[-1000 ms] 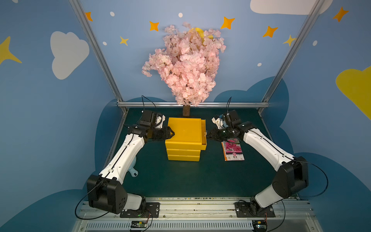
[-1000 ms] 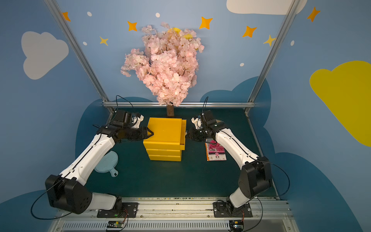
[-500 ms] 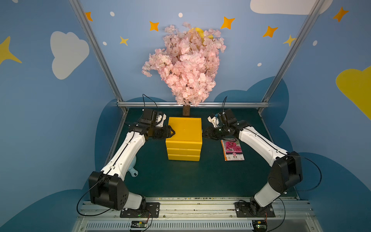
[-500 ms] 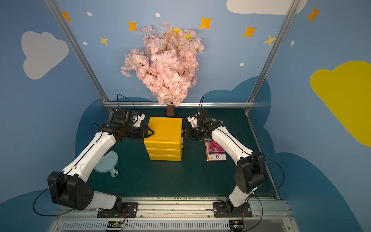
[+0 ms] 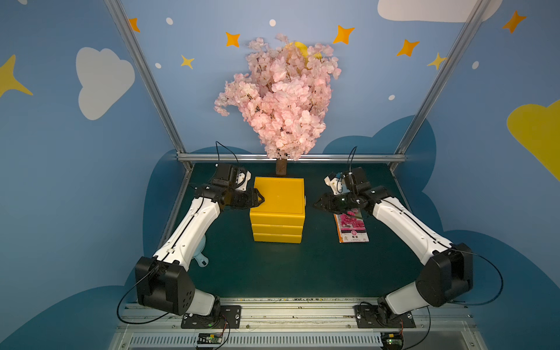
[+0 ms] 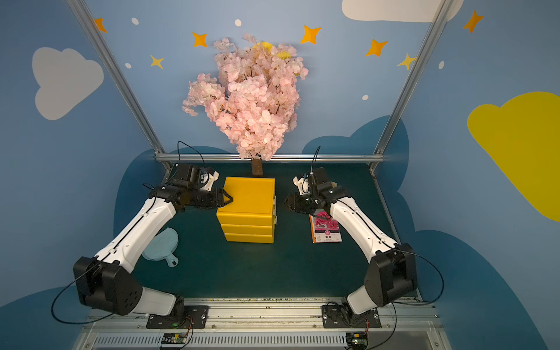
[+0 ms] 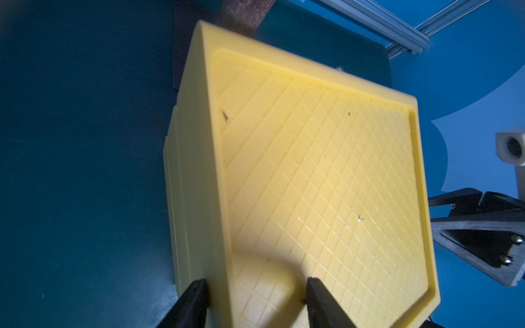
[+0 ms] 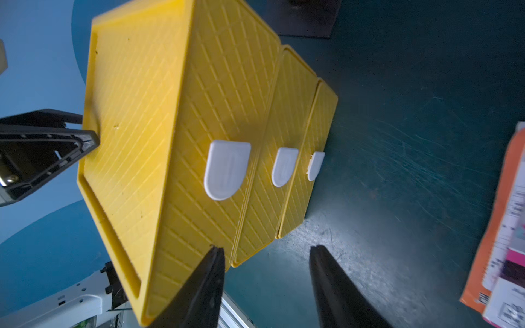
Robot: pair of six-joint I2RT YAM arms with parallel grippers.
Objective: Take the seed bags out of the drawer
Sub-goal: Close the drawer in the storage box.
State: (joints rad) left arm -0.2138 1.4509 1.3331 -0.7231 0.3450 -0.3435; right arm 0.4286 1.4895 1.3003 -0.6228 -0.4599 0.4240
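The yellow drawer unit (image 5: pixel 278 197) stands mid-table with all three drawers pushed in; their white handles (image 8: pixel 227 169) face my right arm. The seed bags (image 5: pixel 353 225) lie on the green mat to the unit's right, the top one showing magenta flowers, and appear again as the orange-edged bags (image 8: pixel 502 227). My left gripper (image 7: pixel 255 281) is shut on the unit's top left edge, one finger on the side wall and one on the lid. My right gripper (image 8: pixel 264 250) is open just off the drawer fronts, with nothing between its fingers.
A pale blue round pan-like thing with a short handle lies on the mat under my left arm. A pink blossom tree (image 5: pixel 278 100) stands right behind the drawer unit. Aluminium frame posts and a rail (image 5: pixel 291 157) border the back of the mat.
The top drawer, pulled out a second ago, is now pushed in. My right gripper has backed away from the drawer front and opened wider. The left gripper keeps its hold.
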